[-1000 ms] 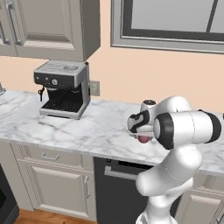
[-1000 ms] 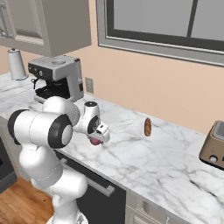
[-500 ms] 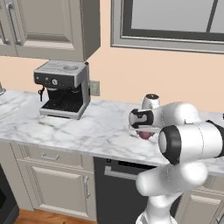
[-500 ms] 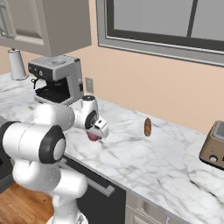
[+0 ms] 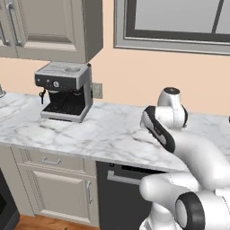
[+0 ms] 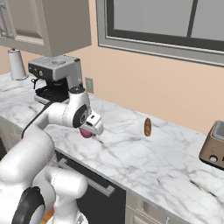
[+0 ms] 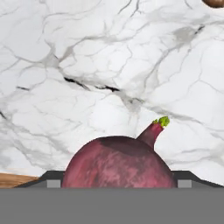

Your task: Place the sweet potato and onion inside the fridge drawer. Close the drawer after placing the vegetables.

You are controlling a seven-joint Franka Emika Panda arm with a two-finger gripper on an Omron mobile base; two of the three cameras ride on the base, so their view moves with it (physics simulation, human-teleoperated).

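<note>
Grips the onion (image 7: 119,162) between the jaws of the gripper (image 6: 89,129), above the marble counter (image 6: 144,162); green-tipped stem points away. Sweet potato (image 6: 148,127) lies well beyond, flat on the counter.

Even, bright, diffuse light is filling all three rendered views, with no single source standing out. The marble counter (image 6: 144,162) is showing up clean and pale, with only soft, faint shadows under the coffee machine (image 5: 63,92) and beneath the upper cabinet (image 5: 49,29). No glare is washing anything out. Edges are looking slightly soft and pixelated in both base views. In the hand view, the onion (image 7: 119,164) is rendering sharp, its top partly shadowed near the stem, without edge distortion.
</note>
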